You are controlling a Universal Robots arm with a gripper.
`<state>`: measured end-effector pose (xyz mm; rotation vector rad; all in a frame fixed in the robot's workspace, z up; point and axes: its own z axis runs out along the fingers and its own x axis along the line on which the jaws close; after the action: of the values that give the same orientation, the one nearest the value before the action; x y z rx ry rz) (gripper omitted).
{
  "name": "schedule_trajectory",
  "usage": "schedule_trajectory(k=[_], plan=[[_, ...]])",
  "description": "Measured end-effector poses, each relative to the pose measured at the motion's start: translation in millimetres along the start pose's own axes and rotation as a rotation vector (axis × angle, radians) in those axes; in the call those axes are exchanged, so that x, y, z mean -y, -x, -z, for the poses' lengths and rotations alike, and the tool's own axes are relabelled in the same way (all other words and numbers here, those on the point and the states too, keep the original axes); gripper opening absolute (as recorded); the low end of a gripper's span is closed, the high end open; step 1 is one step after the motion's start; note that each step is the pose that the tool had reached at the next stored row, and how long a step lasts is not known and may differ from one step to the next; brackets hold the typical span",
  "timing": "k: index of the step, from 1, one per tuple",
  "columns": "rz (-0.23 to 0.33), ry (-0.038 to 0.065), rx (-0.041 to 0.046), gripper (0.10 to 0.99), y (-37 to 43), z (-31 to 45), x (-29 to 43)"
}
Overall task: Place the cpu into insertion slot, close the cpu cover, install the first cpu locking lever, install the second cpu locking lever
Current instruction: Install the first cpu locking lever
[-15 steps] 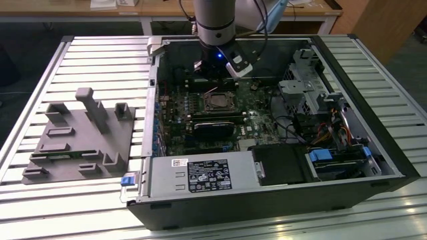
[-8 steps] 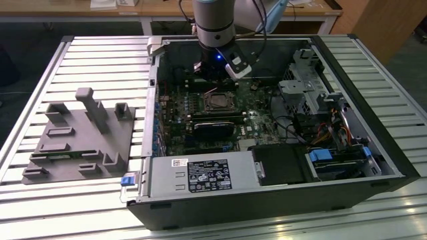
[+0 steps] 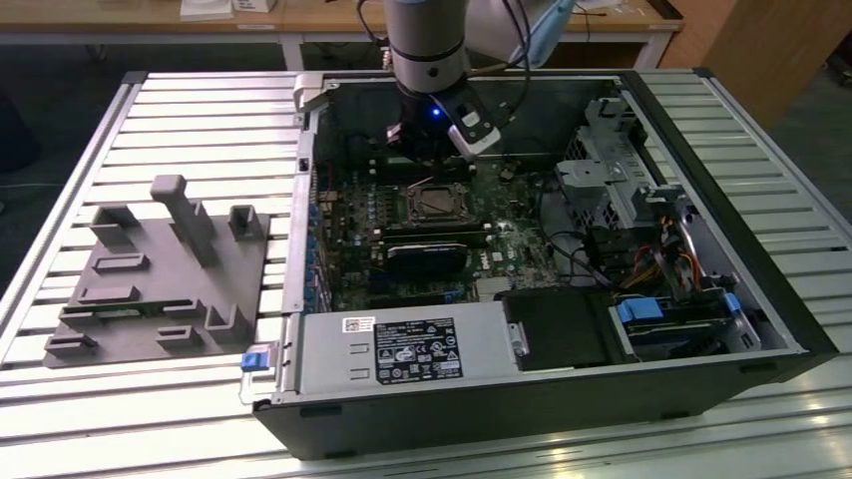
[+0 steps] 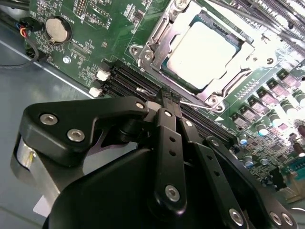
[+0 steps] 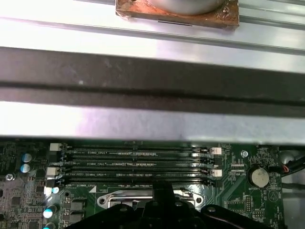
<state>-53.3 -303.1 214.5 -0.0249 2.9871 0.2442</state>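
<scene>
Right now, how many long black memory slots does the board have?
About 8, side by side in two banks, one on each side of the chip. None looks hidden.

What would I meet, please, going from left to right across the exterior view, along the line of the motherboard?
The grey fixture plate → insertion slot → metal drive cage.

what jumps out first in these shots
The open computer case on the slatted table draws the eye in the exterior view, with the gripper hanging inside it. In the second wrist view, the bright silvery cpu shows through the window of the cpu cover, just beyond the gripper.
</scene>
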Motion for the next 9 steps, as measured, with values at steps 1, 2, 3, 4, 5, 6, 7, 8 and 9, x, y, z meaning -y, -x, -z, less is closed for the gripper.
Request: schedule_trajectory(k=[1,2,3,4,5,6,7,8,9], plan=[[0.0,-0.003,-0.0002,0.106,0.0,-0.5,-1.1],[0.001,-0.005,-0.0002,0.106,-0.1,-1.0,-2.1],[0.001,-0.007,-0.0002,0.106,-0.1,-1.5,-2.9],[0.001,-0.008,-0.0003,0.106,-0.2,-2.0,-3.4],[0.001,-0.009,-0.0001,0.106,-0.2,-2.5,-3.7],[0.002,-0.01,0.0005,0.106,-0.3,-3.0,-3.9],[0.002,-0.01,0.002,0.106,-0.4,-3.7,-3.9],[0.002,-0.011,0.0048,0.106,-0.5,-4.5,-3.8],[0.003,-0.011,0.0085,0.106,-0.7,-5.3,-3.7]])
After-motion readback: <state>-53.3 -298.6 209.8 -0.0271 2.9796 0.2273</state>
